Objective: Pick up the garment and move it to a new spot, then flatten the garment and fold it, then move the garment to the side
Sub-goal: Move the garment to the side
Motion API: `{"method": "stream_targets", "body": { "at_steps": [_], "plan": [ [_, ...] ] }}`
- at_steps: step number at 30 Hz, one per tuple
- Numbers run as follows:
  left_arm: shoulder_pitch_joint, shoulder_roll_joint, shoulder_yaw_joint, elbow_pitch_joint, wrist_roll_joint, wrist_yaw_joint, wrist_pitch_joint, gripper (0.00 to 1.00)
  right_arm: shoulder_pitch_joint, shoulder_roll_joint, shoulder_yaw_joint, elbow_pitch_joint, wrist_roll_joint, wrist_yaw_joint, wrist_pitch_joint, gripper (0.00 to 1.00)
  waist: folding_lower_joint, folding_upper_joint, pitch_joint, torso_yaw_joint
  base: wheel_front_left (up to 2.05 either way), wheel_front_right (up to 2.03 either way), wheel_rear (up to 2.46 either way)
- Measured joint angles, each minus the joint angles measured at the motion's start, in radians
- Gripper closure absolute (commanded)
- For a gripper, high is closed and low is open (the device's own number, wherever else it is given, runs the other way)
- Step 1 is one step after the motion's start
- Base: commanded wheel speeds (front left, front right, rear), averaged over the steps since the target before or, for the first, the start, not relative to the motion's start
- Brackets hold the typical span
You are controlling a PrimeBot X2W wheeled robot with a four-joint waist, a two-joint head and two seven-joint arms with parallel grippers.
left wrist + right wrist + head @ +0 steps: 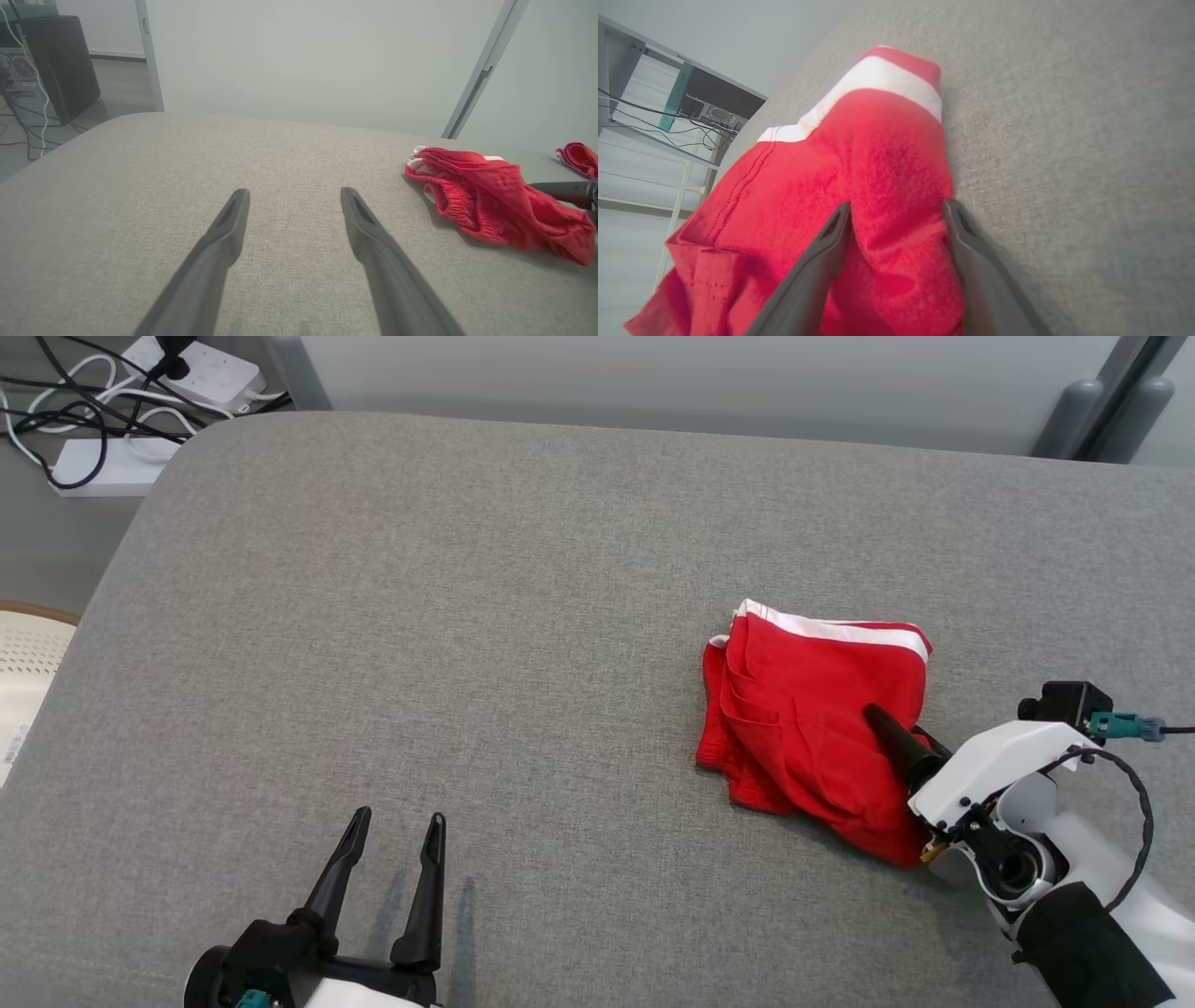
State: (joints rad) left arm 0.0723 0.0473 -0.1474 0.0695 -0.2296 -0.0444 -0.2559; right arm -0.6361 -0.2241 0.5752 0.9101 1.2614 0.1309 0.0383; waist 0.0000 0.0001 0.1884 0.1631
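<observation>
Head view: garment (pixel 803 709) right, cushion (pixel 420 616) open leftward.

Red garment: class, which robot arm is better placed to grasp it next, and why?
Right. The right gripper, open, straddles a fold of the red garment; the left gripper, open, sits over bare grey cushion, apart.

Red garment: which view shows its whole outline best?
Head view: the red garment shows nearly its whole folded outline from above. The left wrist view gives a low, side-on look. The right wrist view gives close-up fabric between fingers of the right gripper.
</observation>
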Motion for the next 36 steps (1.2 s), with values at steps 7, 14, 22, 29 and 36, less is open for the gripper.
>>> {"method": "stream_targets", "body": {
  "at_steps": [7, 14, 22, 29, 36],
  "plan": [
    [-0.002, 0.000, 0.002, 0.017, -0.008, -0.009, 0.000, 0.00, -0.009, -0.022, 0.081, -0.027, 0.021, 0.000, -0.009, 1.00, 0.0000, 0.0000, -0.002, 0.017, 0.00, 0.00, 0.00],
    [-0.002, 0.000, 0.013, 0.028, -0.008, -0.012, 0.000, 0.00, -0.058, -0.053, 0.186, -0.047, -0.041, 0.000, -0.138, 1.00, 0.0000, 0.0000, -0.015, 0.005, 0.00, 0.00, 0.00],
    [-0.002, 0.000, 0.015, 0.032, -0.008, -0.018, 0.000, 0.00, -0.200, -0.062, 0.326, -0.053, -0.130, 0.000, -0.203, 1.00, 0.0000, 0.0000, -0.020, -0.022, 0.00, 0.00, 0.00],
    [-0.019, 0.000, 0.019, 0.038, -0.008, -0.025, 0.000, 0.00, -0.236, -0.061, 0.388, -0.028, -0.127, 0.000, -0.218, 1.00, 0.0000, 0.0000, -0.011, -0.047, 0.00, 0.00, 0.00],
    [-0.037, 0.000, 0.036, 0.044, 0.003, -0.044, 0.000, 0.00, -0.257, -0.060, 0.419, -0.021, -0.095, 0.000, -0.245, 1.00, 0.0000, 0.0000, 0.005, -0.109, 0.00, 0.00, 0.00]
  ]
}}
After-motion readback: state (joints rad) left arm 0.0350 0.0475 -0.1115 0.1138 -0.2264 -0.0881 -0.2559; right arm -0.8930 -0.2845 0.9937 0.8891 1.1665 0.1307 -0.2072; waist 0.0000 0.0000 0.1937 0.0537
